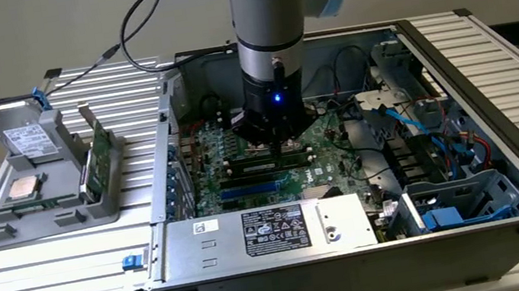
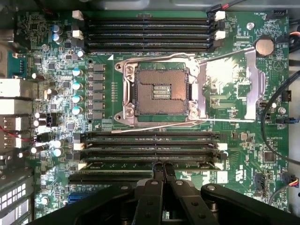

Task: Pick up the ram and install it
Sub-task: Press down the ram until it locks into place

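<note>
The gripper (image 2: 160, 165) has its two fingers pressed together, with nothing pinched between them. Its closed tips rest on, or hang just above, the top edge of the ram (image 2: 150, 165), a thin dark stick lying along one of the black memory slots (image 2: 150, 146) on the green motherboard (image 2: 243, 173). The closed tips sit at about the middle of the stick's length, a sensible place for pushing straight down so that both ends seat evenly; whether the stick is fully locked in cannot be told. The white latches (image 2: 217, 165) at the slot ends are visible beside it.

In the exterior view, the robot arm (image 1: 268, 28) reaches straight down into the open computer case (image 1: 488, 157), which lies on its side on a slatted metal table (image 1: 52, 269), so the board faces upward and is reachable from above. The gripper (image 1: 275, 143) is low over the board. The processor socket (image 2: 157, 91) stands open and empty, its metal frame lifted to the side. On the exterior view's left, a grey holder (image 1: 51, 200) keeps spare parts upright and well apart from the case
</note>
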{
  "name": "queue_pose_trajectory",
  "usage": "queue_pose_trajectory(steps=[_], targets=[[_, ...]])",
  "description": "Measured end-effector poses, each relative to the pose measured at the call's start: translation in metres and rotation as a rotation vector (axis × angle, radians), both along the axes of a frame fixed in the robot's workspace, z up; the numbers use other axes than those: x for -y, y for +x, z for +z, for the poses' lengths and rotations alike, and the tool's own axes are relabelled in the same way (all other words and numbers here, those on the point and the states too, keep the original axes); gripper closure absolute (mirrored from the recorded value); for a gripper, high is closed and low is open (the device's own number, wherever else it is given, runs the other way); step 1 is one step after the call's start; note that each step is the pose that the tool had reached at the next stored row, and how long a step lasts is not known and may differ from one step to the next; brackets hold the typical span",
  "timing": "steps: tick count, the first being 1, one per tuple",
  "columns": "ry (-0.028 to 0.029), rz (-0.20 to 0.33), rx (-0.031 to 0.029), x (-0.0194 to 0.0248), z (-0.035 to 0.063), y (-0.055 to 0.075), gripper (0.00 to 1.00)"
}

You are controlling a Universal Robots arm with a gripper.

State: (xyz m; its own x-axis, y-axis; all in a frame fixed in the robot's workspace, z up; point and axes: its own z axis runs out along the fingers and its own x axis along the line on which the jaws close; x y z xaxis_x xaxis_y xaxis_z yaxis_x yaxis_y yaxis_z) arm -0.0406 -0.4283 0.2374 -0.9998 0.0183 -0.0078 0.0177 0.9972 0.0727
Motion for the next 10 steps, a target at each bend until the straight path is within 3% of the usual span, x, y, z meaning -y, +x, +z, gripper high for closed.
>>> queue_pose_trajectory(steps=[10], targets=[[0.0000, -0.011, -0.0002, 0.0003, 0.0001, -0.0016, 0.89]])
